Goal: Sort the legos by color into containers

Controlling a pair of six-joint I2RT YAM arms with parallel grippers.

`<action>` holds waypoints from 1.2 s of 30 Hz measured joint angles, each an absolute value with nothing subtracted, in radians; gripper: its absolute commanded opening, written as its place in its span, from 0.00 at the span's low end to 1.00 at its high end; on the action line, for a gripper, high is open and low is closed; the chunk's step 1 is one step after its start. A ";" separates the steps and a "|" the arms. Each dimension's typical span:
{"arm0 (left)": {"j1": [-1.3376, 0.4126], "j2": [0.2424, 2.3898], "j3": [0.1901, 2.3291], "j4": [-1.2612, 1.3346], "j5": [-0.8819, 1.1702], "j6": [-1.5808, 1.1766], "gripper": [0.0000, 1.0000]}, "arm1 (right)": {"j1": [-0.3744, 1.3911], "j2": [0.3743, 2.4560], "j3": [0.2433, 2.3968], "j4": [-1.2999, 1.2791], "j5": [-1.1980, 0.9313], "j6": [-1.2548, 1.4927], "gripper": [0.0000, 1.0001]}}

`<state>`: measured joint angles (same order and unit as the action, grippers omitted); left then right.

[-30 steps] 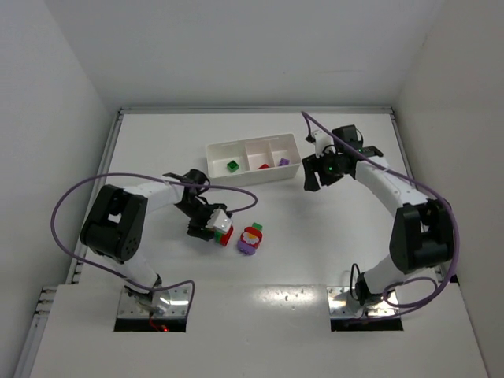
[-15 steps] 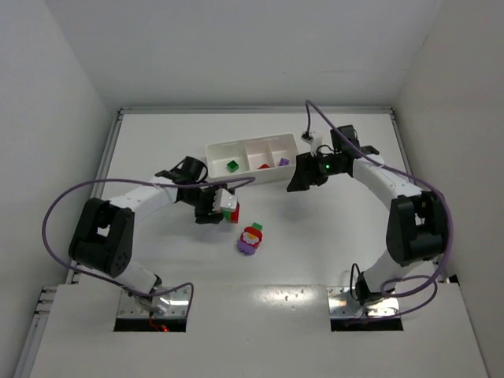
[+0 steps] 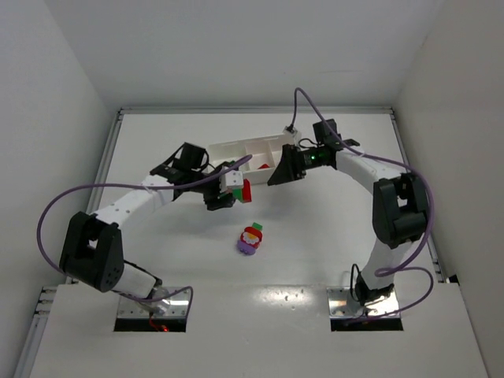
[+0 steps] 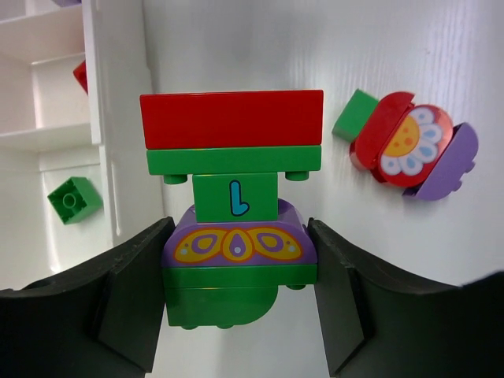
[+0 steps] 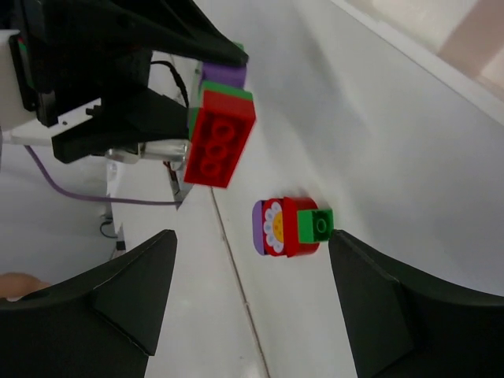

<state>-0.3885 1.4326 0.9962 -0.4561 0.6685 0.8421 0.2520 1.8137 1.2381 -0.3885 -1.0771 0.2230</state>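
Note:
My left gripper (image 3: 229, 192) (image 4: 239, 277) is shut on a clump of legos (image 3: 240, 189) (image 4: 232, 181) (image 5: 219, 140): a red brick on top, then green, a purple piece with a butterfly print, and green at the bottom. I hold it in the air just in front of the white tray (image 3: 236, 146) (image 4: 118, 118). A second clump (image 3: 250, 239) (image 4: 409, 150) (image 5: 287, 227) of red, purple and green lies on the table. My right gripper (image 3: 280, 170) (image 5: 252, 276) hangs open and empty by the tray's front right.
In the tray, a loose green brick (image 4: 73, 199) lies in one compartment and a red one (image 4: 80, 75) in the one beside it. Both arms partly cover the tray from above. White walls enclose the table.
My left arm carried its clump up and away towards the tray. My right gripper moved left along the tray's front and opened wider.

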 measured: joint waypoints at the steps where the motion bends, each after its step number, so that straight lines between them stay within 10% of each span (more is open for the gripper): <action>1: -0.397 1.432 0.999 -0.455 0.670 0.831 0.33 | 0.262 1.814 1.248 -0.384 -1.077 0.231 0.79; 25: -0.479 1.451 1.087 -0.454 0.632 0.774 0.33 | 0.411 1.928 1.411 -0.428 -1.033 0.227 0.79; 36: -0.479 1.452 1.087 -0.440 0.628 0.789 0.33 | 0.415 1.925 1.410 -0.427 -1.067 0.242 0.26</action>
